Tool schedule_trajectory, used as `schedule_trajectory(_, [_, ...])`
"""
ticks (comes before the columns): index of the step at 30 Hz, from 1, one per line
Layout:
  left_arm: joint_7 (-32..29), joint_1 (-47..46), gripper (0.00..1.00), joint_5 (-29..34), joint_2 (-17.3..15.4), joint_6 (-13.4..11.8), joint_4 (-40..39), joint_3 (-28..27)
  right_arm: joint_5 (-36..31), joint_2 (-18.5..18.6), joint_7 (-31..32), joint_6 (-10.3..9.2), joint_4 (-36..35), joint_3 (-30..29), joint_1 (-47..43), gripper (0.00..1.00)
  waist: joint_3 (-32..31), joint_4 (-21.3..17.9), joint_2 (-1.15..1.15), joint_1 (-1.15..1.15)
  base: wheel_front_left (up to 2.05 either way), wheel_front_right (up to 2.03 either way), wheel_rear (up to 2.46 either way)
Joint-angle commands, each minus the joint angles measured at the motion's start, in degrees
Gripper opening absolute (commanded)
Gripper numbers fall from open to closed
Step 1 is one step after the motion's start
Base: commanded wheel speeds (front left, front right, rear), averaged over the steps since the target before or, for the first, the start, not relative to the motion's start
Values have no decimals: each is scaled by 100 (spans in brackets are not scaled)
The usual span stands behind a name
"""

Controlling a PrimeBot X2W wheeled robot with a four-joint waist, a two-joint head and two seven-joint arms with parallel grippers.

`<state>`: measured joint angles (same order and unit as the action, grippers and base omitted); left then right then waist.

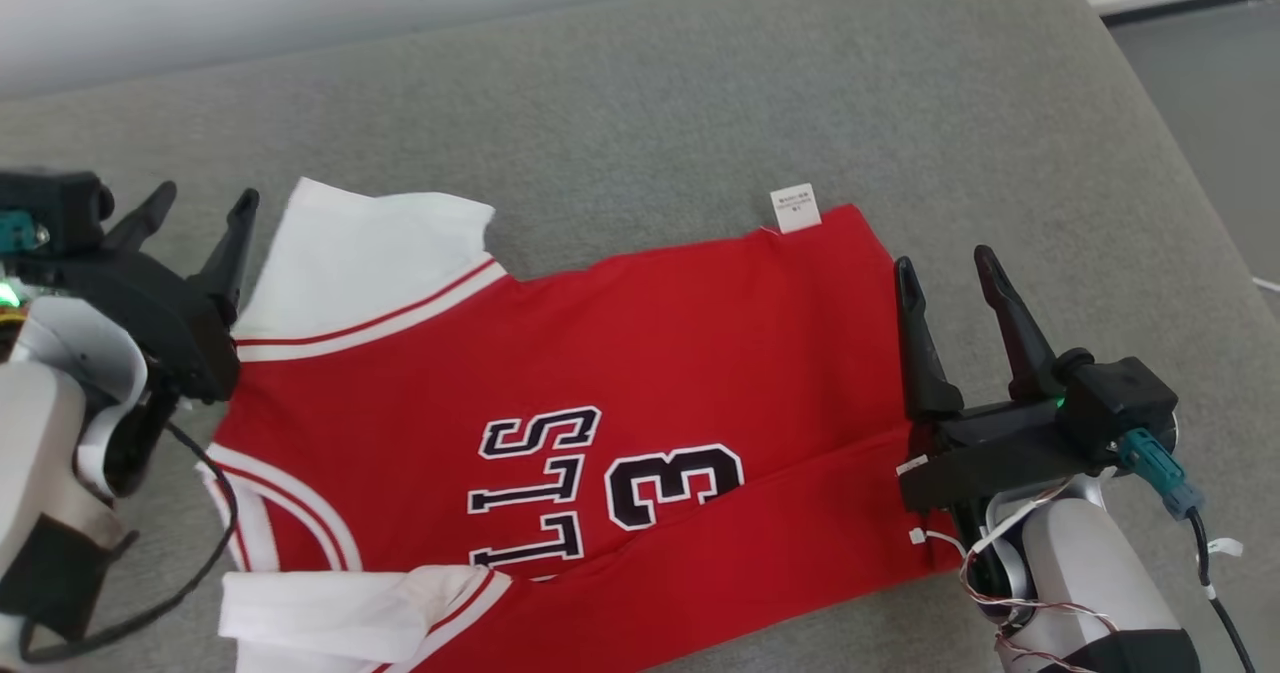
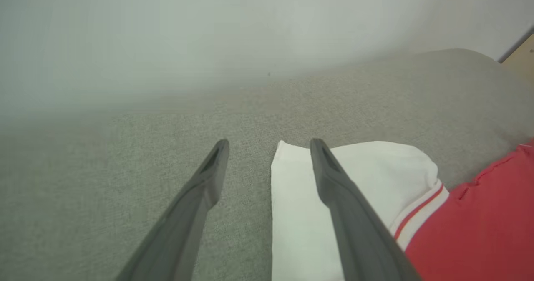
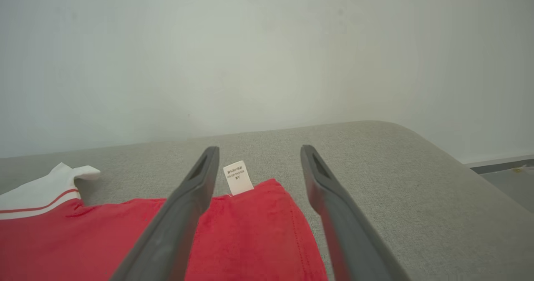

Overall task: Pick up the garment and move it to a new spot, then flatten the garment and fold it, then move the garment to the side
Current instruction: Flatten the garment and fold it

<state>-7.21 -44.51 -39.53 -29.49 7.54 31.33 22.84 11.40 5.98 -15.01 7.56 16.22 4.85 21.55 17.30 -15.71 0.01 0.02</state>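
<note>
I'm seeing my left gripper point(image 1: 206, 193) at nine o'clock and right gripper point(image 1: 945, 258) at four gaping empty; the garment point(image 1: 650, 353) is lying flattened, apparently part-folded, side move pending.

Red jersey point(image 1: 640, 353) w/ white sleeves, striped trim, black-white lettering; grey cushion point(image 1: 700, 83); dark claws.

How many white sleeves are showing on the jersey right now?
2. The far sleeve lies flat by the left tool; the near sleeve is bunched at the near edge.

Grey fabric cushion point(image 1: 700, 103) with rounded corner; pale wall point(image 1: 300, 3) behind; grey floor point(image 1: 1220, 73) at right.
</note>
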Motion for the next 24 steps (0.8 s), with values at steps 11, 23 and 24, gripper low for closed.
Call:
schedule_trajectory(11, [-239,-881,100,-454,-257,-14,723,849,34,-157,-21,-10,86,123,240,100,565,-487,-1,-2,0,0,0])
schedule_trajectory(23, [-181,-1286,100,-775,-235,-14,1358,1400,-36,-162,-21,-10,101,146,354,100,669,-528,-1,-2,0,0,0])
schedule_trajectory(24, [-197,-1322,100,-806,-245,-14,1399,1456,-42,-166,-21,-10,102,149,376,100,688,-528,-1,-2,0,0,0])
